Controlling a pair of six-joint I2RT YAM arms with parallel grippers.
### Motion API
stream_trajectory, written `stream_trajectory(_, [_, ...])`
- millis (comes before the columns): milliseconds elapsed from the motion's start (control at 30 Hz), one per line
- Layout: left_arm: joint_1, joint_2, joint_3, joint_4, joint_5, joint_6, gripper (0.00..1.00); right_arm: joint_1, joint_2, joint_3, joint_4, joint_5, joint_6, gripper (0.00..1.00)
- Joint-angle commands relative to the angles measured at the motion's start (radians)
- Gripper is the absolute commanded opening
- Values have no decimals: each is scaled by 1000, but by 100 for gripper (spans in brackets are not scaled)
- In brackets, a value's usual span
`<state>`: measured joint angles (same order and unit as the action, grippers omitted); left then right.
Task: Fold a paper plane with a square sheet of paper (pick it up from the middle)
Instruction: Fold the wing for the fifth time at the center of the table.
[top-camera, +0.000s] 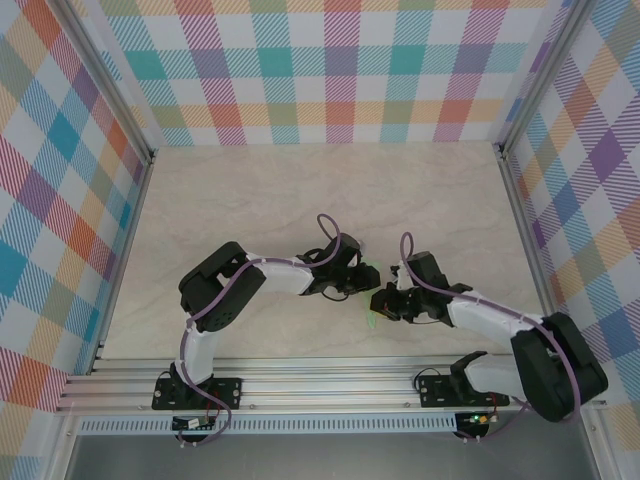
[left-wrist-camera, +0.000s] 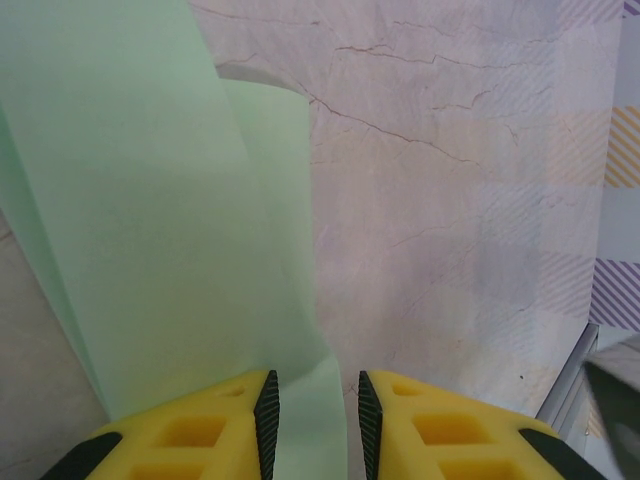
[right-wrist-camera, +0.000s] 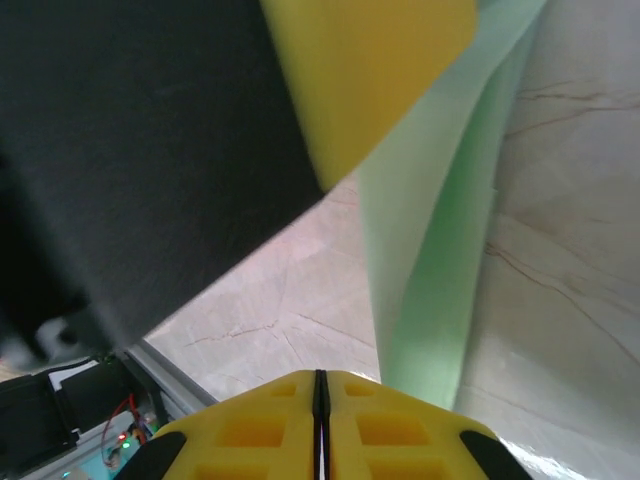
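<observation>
- The table (top-camera: 300, 200), pale and marbled, is taking up the middle of the top view, with plaid walls (top-camera: 340, 60) standing on three sides of it.
- An aluminium rail (top-camera: 320, 385) is running along the near edge, carrying both arm bases.
- The left arm (top-camera: 220, 285) is reaching right and the right arm (top-camera: 545, 365) is reaching left, so the wrists are meeting near the table's middle, close to the rail.
- The paper (left-wrist-camera: 150, 200), pale mint green, is standing up off the table between the two wrists as a folded, layered band. From above only a green sliver (top-camera: 372, 318) is peeking out under the wrists.
- The left gripper (left-wrist-camera: 316, 400) is keeping its jaws a little apart, with a strip of the paper running down through the gap. Whether the pads are actually pinching it cannot be told.
- The right gripper (right-wrist-camera: 320, 385) is holding its jaws pressed together. The paper is passing just beside its right finger, not between the jaws, and one yellow finger (right-wrist-camera: 370, 70) of the left gripper is hanging above it.
</observation>
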<state>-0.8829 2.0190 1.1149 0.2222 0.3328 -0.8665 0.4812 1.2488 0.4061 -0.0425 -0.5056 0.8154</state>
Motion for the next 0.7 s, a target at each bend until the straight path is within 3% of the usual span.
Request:
stream_trajectory(0, [-5, 43, 10, -63, 6, 25, 30, -1, 54, 20, 124, -82, 37, 10])
stream_trajectory(333, [-5, 40, 17, -74, 5, 27, 30, -3, 170, 0, 59, -53, -18, 9])
stream_trajectory(667, [-4, 39, 17, -87, -9, 31, 30, -1, 120, -86, 26, -67, -36, 10])
